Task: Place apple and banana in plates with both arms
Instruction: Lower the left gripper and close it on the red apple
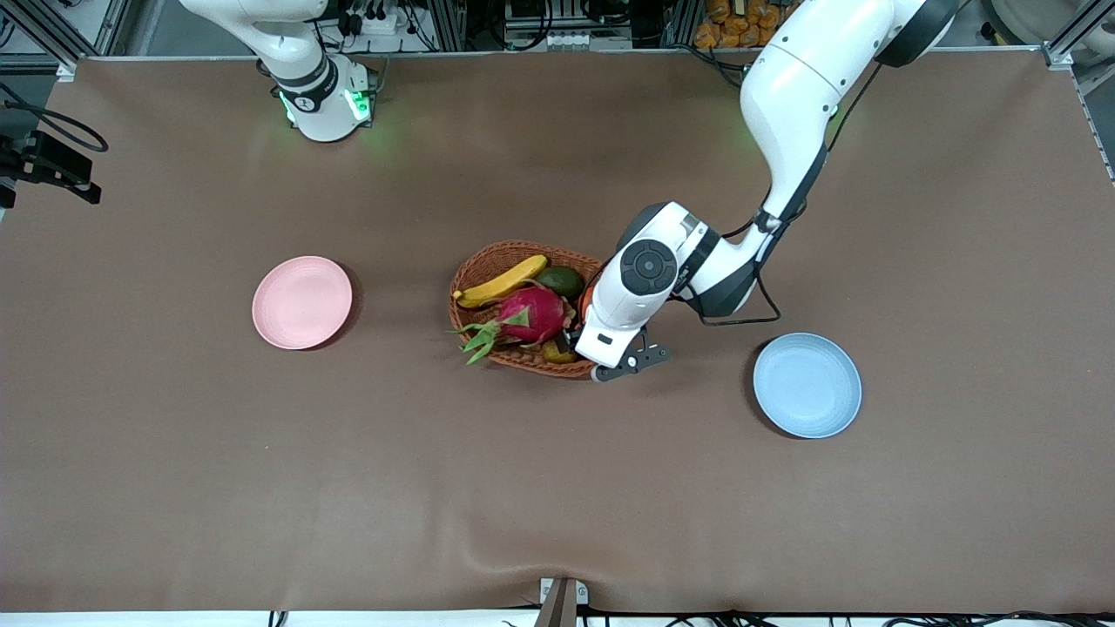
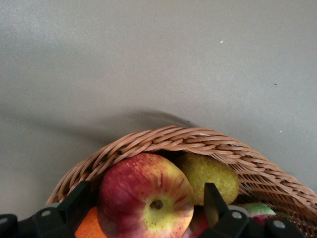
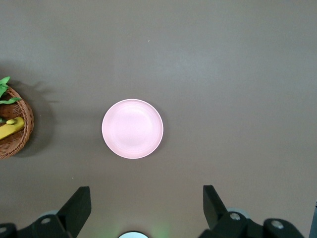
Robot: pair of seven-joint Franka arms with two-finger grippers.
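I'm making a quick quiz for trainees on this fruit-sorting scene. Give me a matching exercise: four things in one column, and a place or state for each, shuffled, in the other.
Things:
1. apple
2. banana
3. pink plate
4. blue plate

Places or states:
A. bare, toward the left arm's end of the table
B. in the basket, between the left gripper's open jaws
C. bare, under the right gripper
D. lying along the basket's rim, untouched

Pairs: 1-B, 2-D, 3-C, 4-A

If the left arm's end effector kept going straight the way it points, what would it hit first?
Most likely the apple in the basket: the open left end effector straddles it.
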